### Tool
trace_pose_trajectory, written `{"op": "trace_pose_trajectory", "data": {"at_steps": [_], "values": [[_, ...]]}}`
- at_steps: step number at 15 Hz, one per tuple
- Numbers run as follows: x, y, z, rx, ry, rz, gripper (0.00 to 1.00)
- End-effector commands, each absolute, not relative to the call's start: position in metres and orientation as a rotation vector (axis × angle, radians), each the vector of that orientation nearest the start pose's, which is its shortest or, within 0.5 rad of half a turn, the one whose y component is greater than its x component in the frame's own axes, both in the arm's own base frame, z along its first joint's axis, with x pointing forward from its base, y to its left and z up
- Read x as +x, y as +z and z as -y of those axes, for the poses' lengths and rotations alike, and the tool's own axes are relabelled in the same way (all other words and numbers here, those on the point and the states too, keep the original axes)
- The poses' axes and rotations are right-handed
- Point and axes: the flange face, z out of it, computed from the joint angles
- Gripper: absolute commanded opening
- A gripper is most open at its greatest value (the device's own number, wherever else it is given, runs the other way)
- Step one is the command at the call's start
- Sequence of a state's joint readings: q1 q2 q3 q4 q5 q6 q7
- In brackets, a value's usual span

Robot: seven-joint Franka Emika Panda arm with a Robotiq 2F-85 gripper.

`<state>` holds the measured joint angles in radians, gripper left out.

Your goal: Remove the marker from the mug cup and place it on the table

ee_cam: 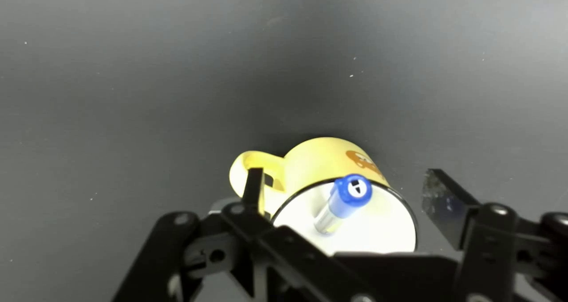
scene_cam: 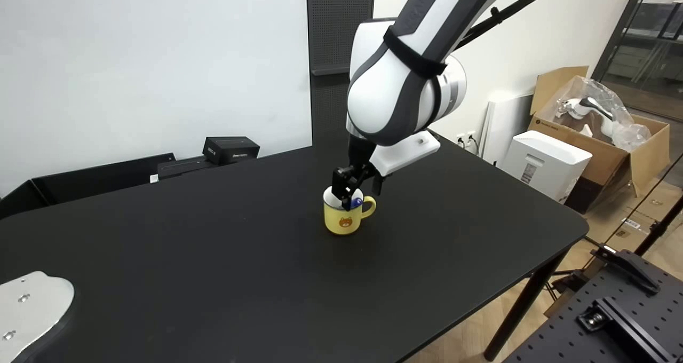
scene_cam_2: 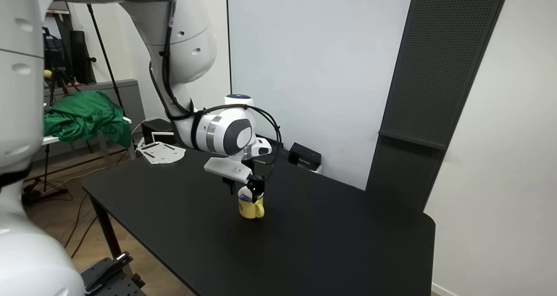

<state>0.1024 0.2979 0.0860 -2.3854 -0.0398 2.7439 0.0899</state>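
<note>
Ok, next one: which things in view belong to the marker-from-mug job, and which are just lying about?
For the job:
blue marker
yellow mug holding it
black table
open gripper

Just lying about:
green cloth
cardboard box
small black box
white plate at the table corner

The mug cup stands upright on the tabletop, the marker leaning inside it with its upper end at the rim. In the wrist view the fingers stand apart on both sides of the marker, one before the handle at the view's left, the other right of the rim. In an exterior view a plate is at the near left, a box sits behind the tabletop's far edge, and a carton stands beyond the right edge
</note>
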Motion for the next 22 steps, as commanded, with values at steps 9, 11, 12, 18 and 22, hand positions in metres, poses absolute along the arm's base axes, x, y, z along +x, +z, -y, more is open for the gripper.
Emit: {"op": "trace_pose_trajectory", "data": {"at_steps": [9, 11, 12, 18, 22], "values": [[0.507, 0.199, -0.101, -3.112, -0.102, 0.206, 0.05], [0.506, 0.205, -0.102, -3.105, -0.112, 0.217, 0.05], [0.505, 0.209, -0.103, -3.101, -0.120, 0.227, 0.05], [0.496, 0.262, -0.119, -3.057, -0.258, 0.341, 0.05], [0.486, 0.309, -0.134, -3.012, -0.403, 0.412, 0.05]]}}
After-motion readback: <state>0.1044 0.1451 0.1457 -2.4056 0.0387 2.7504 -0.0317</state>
